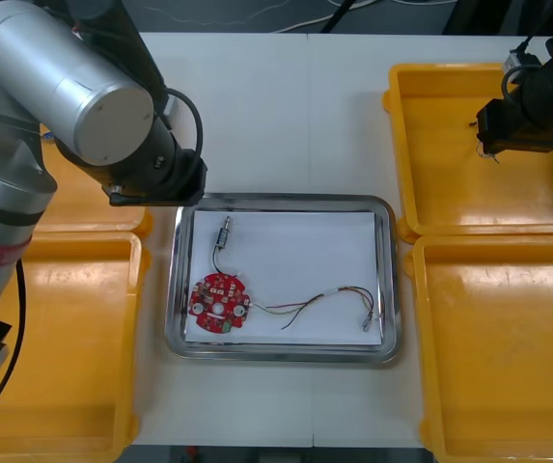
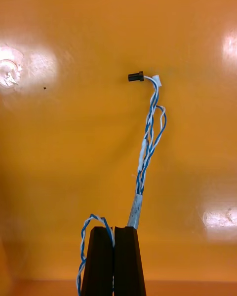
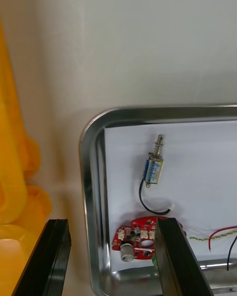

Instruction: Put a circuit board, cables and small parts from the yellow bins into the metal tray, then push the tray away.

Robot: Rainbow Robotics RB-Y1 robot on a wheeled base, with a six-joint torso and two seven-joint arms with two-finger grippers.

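Over the far right yellow bin (image 1: pixel 450 183), my right gripper (image 2: pixel 114 229) is shut on a twisted blue and white cable (image 2: pixel 150 128). The cable hangs from the fingers and ends in a black connector (image 2: pixel 136 77) above the bin floor. In the front view this gripper (image 1: pixel 490 143) is at the upper right. My left gripper (image 3: pixel 111 223) is open and holds nothing, just off the far-left corner of the metal tray (image 3: pixel 89 138). On the white inside of the tray (image 1: pixel 388 289) lie a round red circuit board (image 1: pixel 220 301), a small metal part (image 1: pixel 225 231) with a black lead, and a red and yellow cable (image 1: pixel 326 297).
Two yellow bins stand on each side of the tray; the near right bin (image 1: pixel 508 347) and near left bin (image 1: pixel 64 338) show bare floors. My left arm's bulky wrist (image 1: pixel 151 174) hangs over the tray's far left corner. Bare table (image 1: pixel 286 106) lies beyond the tray.
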